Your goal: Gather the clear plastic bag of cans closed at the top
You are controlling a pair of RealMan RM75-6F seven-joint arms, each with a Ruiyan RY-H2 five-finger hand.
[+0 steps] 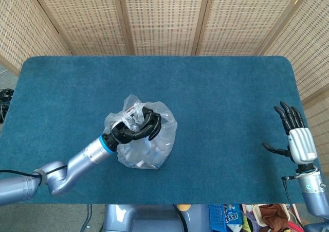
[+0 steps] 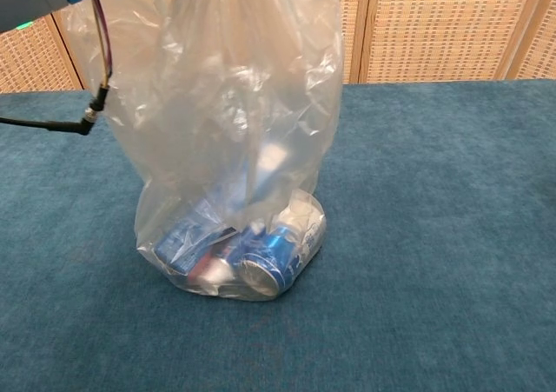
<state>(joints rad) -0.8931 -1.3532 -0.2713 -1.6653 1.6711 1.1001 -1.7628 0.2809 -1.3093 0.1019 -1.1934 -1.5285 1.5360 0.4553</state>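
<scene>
My left hand [image 1: 134, 129] has its dark fingers curled tight around the bunched top of the clear plastic bag [image 1: 146, 144], gripping the gathered film. In the chest view only the edge of that arm shows at top left, with a thin black cable [image 2: 48, 124] hanging off it beside the bag. Bag hangs straight down below the left hand, bottom resting on the blue desk [image 1: 221, 93]. Chest view: bag [image 2: 230, 105] stands tall and stretched, cans [image 2: 252, 257] piled in the bottom, blue and silver, lying on their sides, touching each other. Can't tell the exact can count through the creased plastic. Bag sits left of desk centre, directly under my left hand.

Far to the right, my right hand [image 1: 295, 139] is up near the right desk edge, well apart from the bag, fingers spread and pointing up, thumb out sideways, holding nothing. Woven screen panels [image 1: 164, 16] behind the desk.
</scene>
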